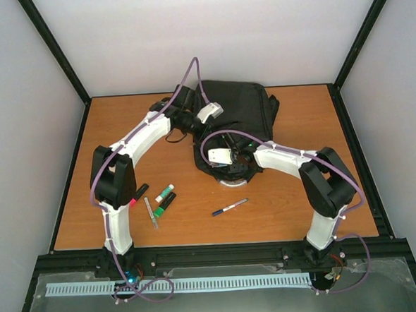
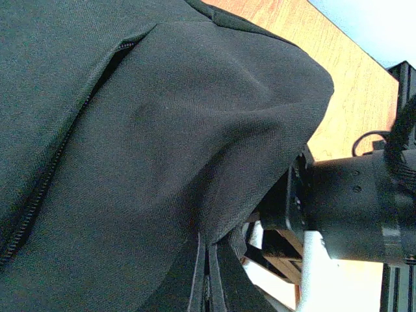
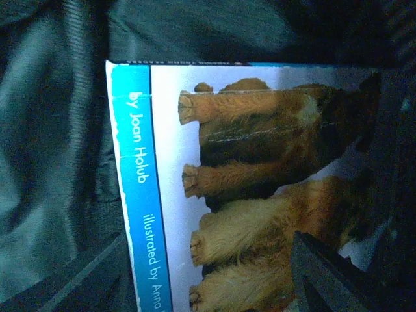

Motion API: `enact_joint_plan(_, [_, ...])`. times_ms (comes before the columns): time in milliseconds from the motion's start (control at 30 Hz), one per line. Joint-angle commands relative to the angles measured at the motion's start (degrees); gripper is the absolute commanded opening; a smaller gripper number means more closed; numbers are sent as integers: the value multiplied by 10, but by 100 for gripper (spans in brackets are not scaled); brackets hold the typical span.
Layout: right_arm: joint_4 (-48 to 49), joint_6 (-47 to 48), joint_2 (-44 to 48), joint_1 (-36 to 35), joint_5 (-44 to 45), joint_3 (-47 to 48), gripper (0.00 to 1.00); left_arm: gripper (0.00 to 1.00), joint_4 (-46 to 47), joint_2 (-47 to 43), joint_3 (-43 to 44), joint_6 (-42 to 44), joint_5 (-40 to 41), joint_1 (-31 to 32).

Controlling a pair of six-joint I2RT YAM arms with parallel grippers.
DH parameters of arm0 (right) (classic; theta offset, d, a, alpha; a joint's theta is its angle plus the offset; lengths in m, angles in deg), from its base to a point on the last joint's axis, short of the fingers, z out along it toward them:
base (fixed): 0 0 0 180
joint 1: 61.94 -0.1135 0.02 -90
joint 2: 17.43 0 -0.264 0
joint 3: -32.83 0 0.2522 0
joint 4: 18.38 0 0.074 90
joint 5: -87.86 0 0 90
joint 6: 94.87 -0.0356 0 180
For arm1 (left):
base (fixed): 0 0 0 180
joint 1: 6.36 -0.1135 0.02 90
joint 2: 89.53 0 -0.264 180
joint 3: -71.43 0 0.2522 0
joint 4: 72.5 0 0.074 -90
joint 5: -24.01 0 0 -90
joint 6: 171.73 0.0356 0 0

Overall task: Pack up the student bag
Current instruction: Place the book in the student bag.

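Observation:
The student bag [image 1: 242, 108] is a large black backpack lying at the back middle of the table. In the left wrist view its fabric [image 2: 162, 130] fills the frame, and my left gripper [image 2: 208, 279] is shut on a fold of it. From above, the left gripper [image 1: 204, 122] sits over the bag's left half. My right gripper [image 1: 226, 170] reaches into the bag's front opening. Its wrist view shows a book [image 3: 260, 162] with dogs and a blue band on its cover, lying flat among the dark fabric. One finger [image 3: 325, 279] rests far to the side over the cover; the jaws stand wide, pinching nothing.
Left of centre on the wooden table [image 1: 303, 207] lie a black marker [image 1: 141, 192], two green markers [image 1: 163, 200] and a thin pen [image 1: 151, 213]. A blue pen [image 1: 229, 207] lies in front of the bag. Black frame posts stand at the table's corners.

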Motion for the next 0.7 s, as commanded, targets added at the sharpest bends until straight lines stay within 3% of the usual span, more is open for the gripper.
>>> enact_joint_plan(0, [50,2,-20,11,37,27,67,1,3,-8,36,-16,-41,-3])
enact_joint_plan(167, [76,5,-39,18,56,32,58,1,11,-4,49,-55,-89,-2])
enact_joint_plan(367, [161,0,-61,23,105,22,47,1,6,-8,49,-46,-84,-2])
enact_joint_plan(667, [229,13,-99,26,143,23,45,1,7,-16,43,-48,-87,-2])
